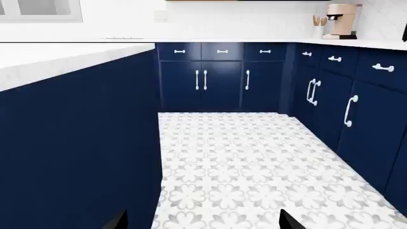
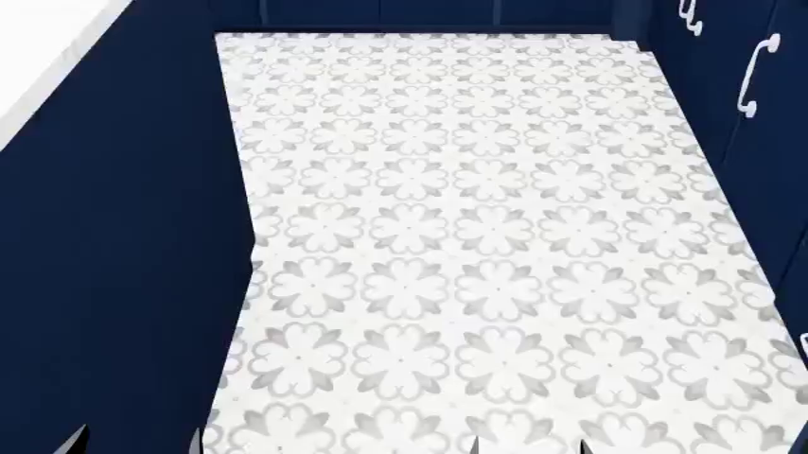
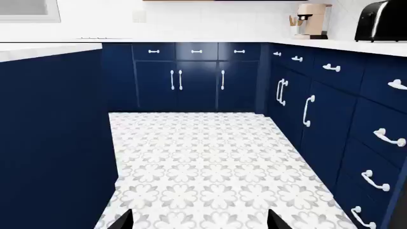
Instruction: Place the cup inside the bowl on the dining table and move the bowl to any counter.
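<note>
The cup, the bowl and the dining table are out of view. A white marble-like counter [image 1: 254,41] backed by white tiles runs along the far wall and the right side, also in the right wrist view [image 3: 190,40]. Another white worktop [image 1: 45,59] tops the navy island at the left, and shows in the head view [image 2: 38,57]. My left gripper [image 1: 202,222] is open and empty over the patterned floor; only its dark fingertips [image 1: 117,220] show. My right gripper [image 3: 197,222] is open and empty too. Both grippers' tips show at the head view's lower edge, left [image 2: 139,443] and right [image 2: 528,445].
Navy cabinets with white handles [image 3: 197,76] line the far wall and the right side [image 1: 356,105]. A navy island side [image 2: 114,246] stands at the left. A pink coffee machine [image 1: 341,20] and a black toaster [image 3: 380,19] stand on the counter. Patterned tile floor [image 2: 480,236] lies between.
</note>
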You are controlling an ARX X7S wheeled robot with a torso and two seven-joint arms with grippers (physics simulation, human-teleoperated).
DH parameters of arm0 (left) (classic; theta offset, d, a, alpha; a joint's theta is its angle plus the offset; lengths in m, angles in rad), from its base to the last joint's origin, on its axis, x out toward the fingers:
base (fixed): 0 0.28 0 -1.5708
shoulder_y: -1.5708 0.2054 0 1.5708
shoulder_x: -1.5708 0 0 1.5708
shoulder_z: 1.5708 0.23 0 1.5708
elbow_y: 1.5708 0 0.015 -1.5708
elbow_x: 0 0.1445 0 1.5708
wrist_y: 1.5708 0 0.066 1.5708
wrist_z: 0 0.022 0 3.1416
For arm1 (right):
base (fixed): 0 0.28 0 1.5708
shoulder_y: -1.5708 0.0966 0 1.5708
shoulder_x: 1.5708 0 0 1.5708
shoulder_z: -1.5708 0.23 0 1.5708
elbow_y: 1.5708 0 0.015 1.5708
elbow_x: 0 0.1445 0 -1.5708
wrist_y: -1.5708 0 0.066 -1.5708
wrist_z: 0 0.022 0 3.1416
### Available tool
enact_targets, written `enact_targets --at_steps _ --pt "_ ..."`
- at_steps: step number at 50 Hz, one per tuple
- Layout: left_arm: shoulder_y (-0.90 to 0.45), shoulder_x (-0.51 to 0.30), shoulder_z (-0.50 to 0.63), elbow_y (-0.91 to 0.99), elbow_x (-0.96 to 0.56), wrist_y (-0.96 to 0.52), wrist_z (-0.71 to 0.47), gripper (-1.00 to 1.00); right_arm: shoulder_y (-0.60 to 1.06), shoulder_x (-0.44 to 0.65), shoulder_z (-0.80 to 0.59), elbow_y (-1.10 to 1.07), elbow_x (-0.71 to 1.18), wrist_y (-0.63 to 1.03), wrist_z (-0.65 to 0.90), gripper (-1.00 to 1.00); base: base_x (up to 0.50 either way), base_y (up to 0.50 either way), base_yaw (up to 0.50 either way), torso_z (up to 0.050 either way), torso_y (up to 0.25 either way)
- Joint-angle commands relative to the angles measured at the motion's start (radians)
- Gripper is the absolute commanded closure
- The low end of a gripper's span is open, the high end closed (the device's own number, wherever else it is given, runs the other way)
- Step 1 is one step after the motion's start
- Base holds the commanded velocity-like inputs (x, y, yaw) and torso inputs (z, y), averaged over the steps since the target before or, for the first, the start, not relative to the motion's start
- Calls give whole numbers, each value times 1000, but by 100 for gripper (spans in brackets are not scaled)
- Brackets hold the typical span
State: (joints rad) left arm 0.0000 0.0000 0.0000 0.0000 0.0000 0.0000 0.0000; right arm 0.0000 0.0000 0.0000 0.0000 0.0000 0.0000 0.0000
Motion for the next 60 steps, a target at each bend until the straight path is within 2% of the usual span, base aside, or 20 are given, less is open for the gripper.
enact_targets --at_steps 1,6,12,20,25,45,50,60 --pt "-8 -18 31 -5 -4 -8 -11 -100 8 18 -22 16 -14 -4 39 -100 0 0 0 0 0" --pt "-55 -37 100 -40 29 -1 -37 -100 8 35 -44 16 36 -3 27 -100 0 0 0 0 0" --pt "-56 -40 94 -44 -16 -10 -60 -100 -1 52 -65 0 24 -16 51 -100 -55 0 0 0 0" --pt "-58 -54 105 -44 -35 -10 -82 -100 -1 65 -82 -3 31 -18 69 -100 -491 0 0 0 0" --pt "-13 -70 90 -3 -73 5 -83 -100 -4 72 -86 -27 27 -19 89 -100 -500 0 0 0 0" --pt "-18 -75 92 -3 -164 42 -101 -100 -9 99 -124 -48 58 -42 94 -100 -494 0 0 0 0" --pt "8 -93 98 17 -169 47 -100 -100 -19 109 -129 -128 66 -7 104 -100 -409 0 0 0 0" --pt "-43 -85 128 -21 -160 23 -124 -100 -17 114 -138 -113 82 -33 113 -100 -405 0 0 0 0"
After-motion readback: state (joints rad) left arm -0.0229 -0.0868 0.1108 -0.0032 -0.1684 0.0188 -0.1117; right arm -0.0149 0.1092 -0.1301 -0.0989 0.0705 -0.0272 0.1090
